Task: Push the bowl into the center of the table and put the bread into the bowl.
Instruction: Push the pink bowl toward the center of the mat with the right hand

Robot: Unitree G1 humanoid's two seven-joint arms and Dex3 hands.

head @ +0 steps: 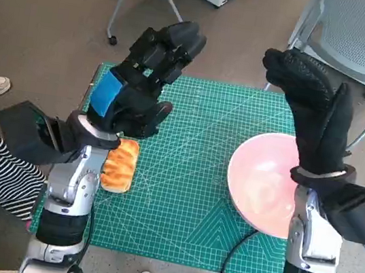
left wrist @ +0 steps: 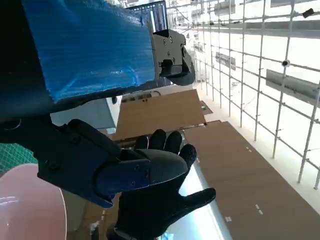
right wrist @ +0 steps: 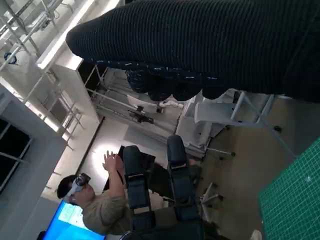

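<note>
Nothing done yet: both robot hands are raised and hold nothing.
Pink bowl [head: 263, 183] sits at the green mat's [head: 187, 199] right edge; bread [head: 120, 164] lies at the left. Left hand [head: 143, 79] and gloved right hand [head: 313, 111] hover with fingers apart; pushing and placing remain.

The gloved right hand [right wrist: 210, 45] spans above a seated person [right wrist: 95, 205] and green mat [right wrist: 295, 200].

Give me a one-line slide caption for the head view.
Both hands raised and empty over the green mat; bread at its left, pink bowl at its right.
</note>
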